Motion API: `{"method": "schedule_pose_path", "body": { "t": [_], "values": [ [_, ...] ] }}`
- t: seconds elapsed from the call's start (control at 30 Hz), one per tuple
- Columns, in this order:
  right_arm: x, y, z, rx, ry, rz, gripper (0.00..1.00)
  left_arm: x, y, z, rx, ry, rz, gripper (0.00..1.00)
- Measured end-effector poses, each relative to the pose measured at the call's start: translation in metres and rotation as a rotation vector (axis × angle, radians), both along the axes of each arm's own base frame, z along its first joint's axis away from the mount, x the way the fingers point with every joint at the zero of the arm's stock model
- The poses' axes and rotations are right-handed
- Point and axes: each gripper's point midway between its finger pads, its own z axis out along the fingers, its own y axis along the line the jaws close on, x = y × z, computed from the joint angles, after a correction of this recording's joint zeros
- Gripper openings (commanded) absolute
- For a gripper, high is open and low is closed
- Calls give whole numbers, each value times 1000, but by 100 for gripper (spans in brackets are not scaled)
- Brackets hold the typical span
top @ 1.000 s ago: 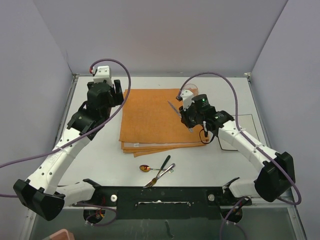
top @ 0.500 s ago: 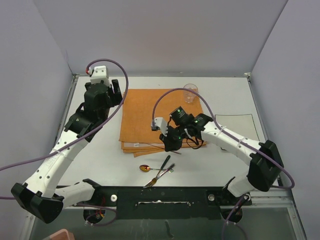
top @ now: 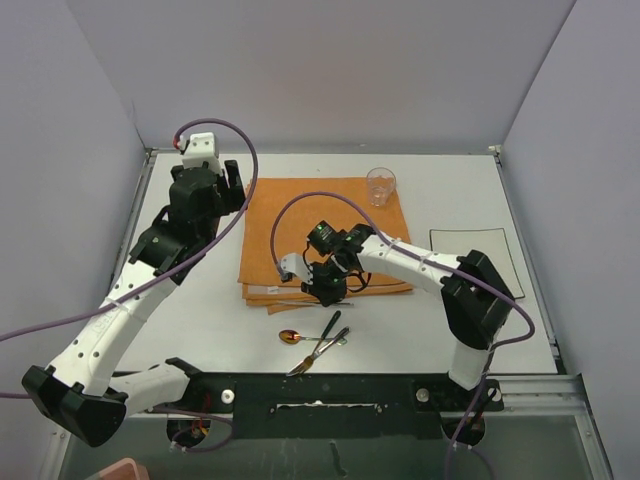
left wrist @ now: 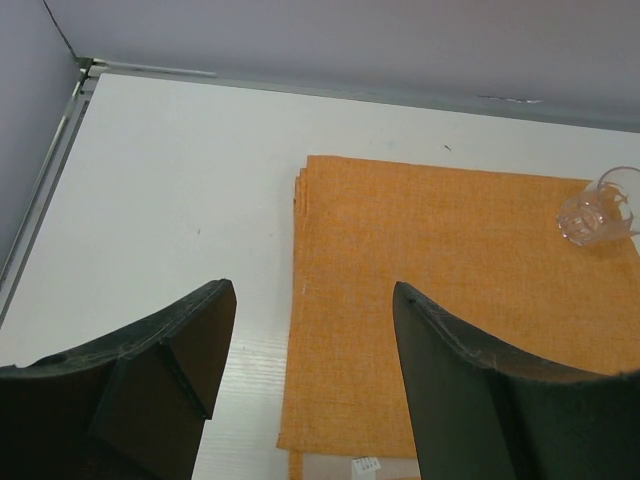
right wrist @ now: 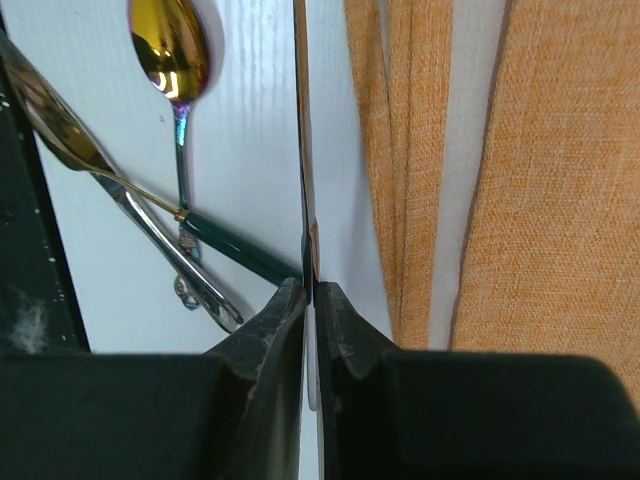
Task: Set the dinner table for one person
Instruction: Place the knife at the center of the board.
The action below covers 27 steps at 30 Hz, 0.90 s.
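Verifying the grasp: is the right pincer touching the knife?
Touching. In the right wrist view the right pincer is clamped on the knife, its thin blade pinched from both sides.

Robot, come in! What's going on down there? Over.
Left gripper open above dinner table. Right gripper shut on knife at orange cloth's near edge. Spoon, fork close by.

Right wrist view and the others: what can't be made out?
Held utensil: edge-on in the right wrist view, a thin strip, kind unclear; in the top view the right jaws cover its middle.
Spoon: bowl cut by the top edge, right wrist view.
Glass: clipped by the right edge, left wrist view.
Cloth label: too small to read, left wrist view.
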Motion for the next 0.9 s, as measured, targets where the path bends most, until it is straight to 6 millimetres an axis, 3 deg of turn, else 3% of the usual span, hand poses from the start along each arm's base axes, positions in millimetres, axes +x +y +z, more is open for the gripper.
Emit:
{"method": "schedule_pose_path", "body": {
  "t": [0.4,0.63,0.9],
  "values": [
    [9,-9,-53,-159,21,-16,0,-1,2,-1,25,4,-6,63],
    [15,4,-52,-163,7,-38,0,-4,3,4,25,-7,-7,63],
    [18,6,-52,-174,-2,-76,15,-6,5,7,23,-17,-8,63]
  ]
}}
